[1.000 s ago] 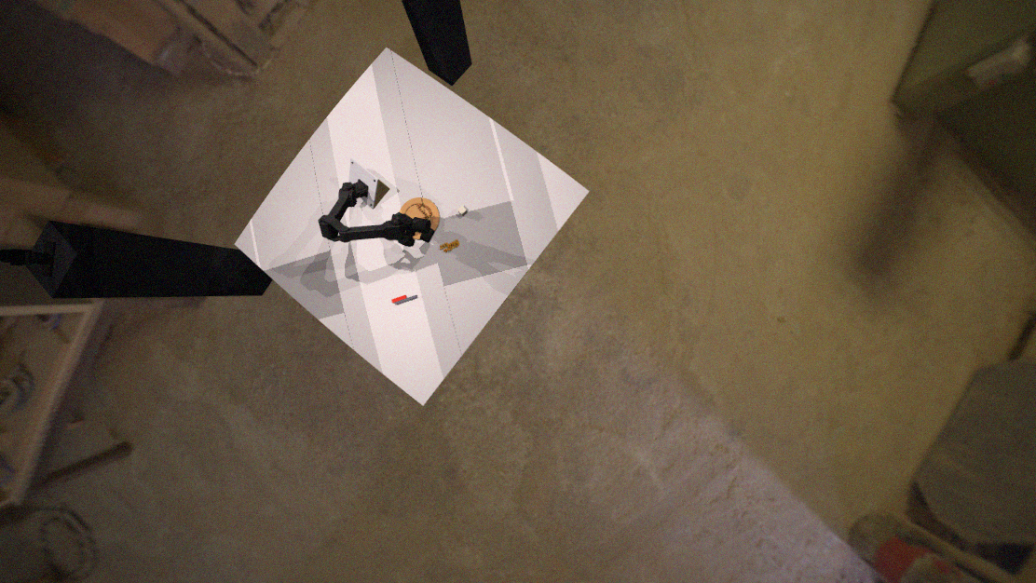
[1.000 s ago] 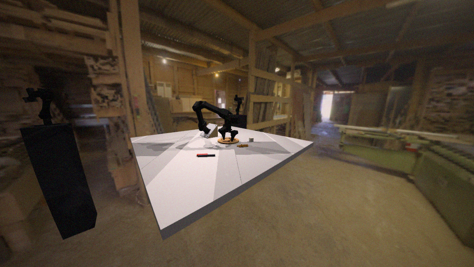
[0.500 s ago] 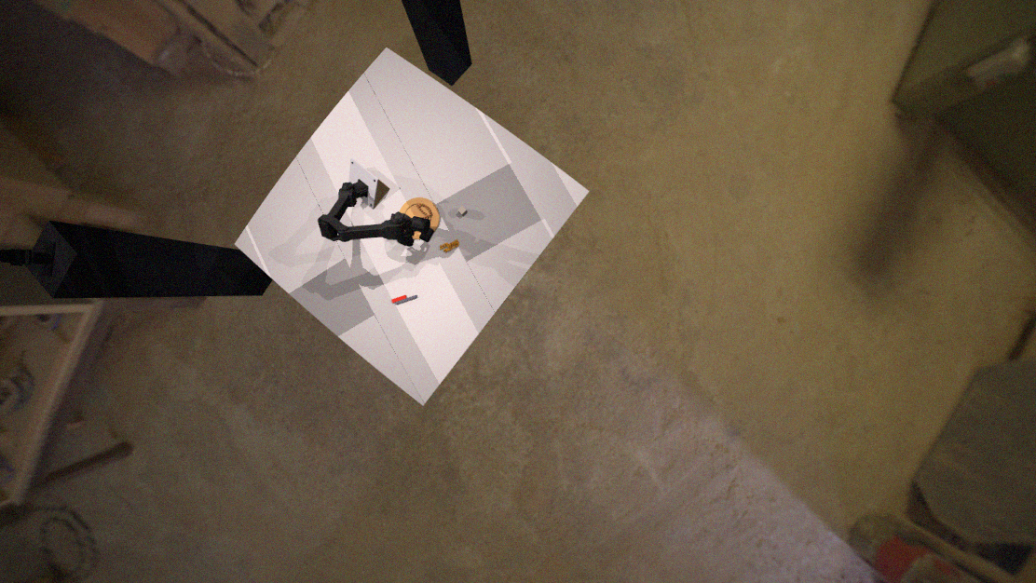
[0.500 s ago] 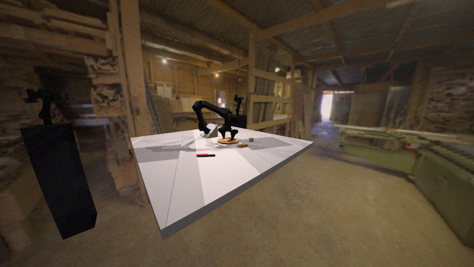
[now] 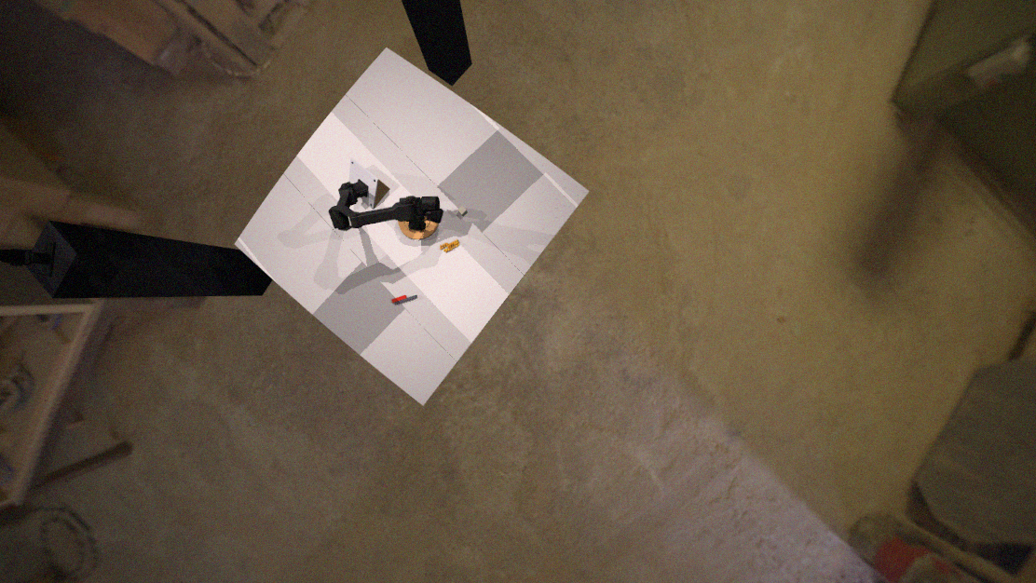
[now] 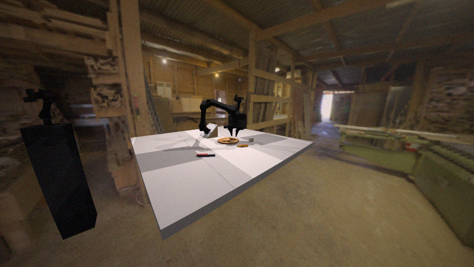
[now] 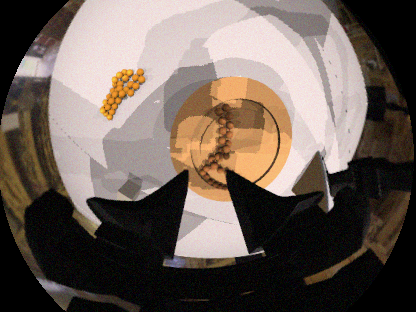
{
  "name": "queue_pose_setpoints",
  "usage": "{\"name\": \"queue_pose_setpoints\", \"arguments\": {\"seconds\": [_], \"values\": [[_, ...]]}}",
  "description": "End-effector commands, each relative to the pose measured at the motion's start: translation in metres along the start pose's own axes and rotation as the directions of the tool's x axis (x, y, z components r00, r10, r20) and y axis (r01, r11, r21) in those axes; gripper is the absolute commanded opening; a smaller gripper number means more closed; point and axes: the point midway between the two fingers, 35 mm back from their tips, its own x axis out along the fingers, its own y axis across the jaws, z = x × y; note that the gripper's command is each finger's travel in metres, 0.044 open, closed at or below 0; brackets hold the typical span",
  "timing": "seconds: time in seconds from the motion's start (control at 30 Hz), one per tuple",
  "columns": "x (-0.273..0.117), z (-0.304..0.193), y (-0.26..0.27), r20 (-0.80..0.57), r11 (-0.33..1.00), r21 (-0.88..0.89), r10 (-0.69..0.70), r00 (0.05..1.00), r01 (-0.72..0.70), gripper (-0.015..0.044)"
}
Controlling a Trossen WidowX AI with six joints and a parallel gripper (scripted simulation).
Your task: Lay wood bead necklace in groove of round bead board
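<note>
The round bead board (image 5: 418, 234) (image 6: 218, 141) (image 7: 284, 150) lies flat on the table, with a thin circular groove. The brown wood bead necklace (image 7: 223, 141) lies on it as a narrow, bunched strip. The strip runs across the inside of the ring left of its middle, and its near end curves along the lower left of the groove. My gripper (image 6: 233, 135) (image 7: 207, 174) is open and points down above the board, its fingertips apart over the near part of the necklace in the wrist view. I see nothing held between them. The arm hides part of the board in the top view.
A bunched string of yellow-orange beads (image 5: 450, 246) (image 6: 242, 146) (image 7: 117, 93) lies beside the board. A small grey cube (image 5: 461, 211) (image 6: 251, 140) stands nearby. A red and black marker (image 5: 403, 299) (image 6: 205, 155) lies farther off. A brown wedge (image 5: 380, 192) (image 6: 215, 132) (image 7: 311, 177) stands near the arm's base.
</note>
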Motion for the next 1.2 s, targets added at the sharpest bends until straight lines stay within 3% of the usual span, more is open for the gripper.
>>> {"name": "queue_pose_setpoints", "arguments": {"seconds": [0.0,1.07,1.17], "values": [[-0.005,-0.017,0.003,-0.004,0.999,-0.046,-0.001,1.0,0.001,0.012],[0.035,-0.018,0.003,-0.002,0.999,-0.047,-0.001,1.0,0.001,0.012],[0.032,-0.019,0.004,-0.008,0.999,-0.045,0.001,1.0,-0.001,0.01]]}}
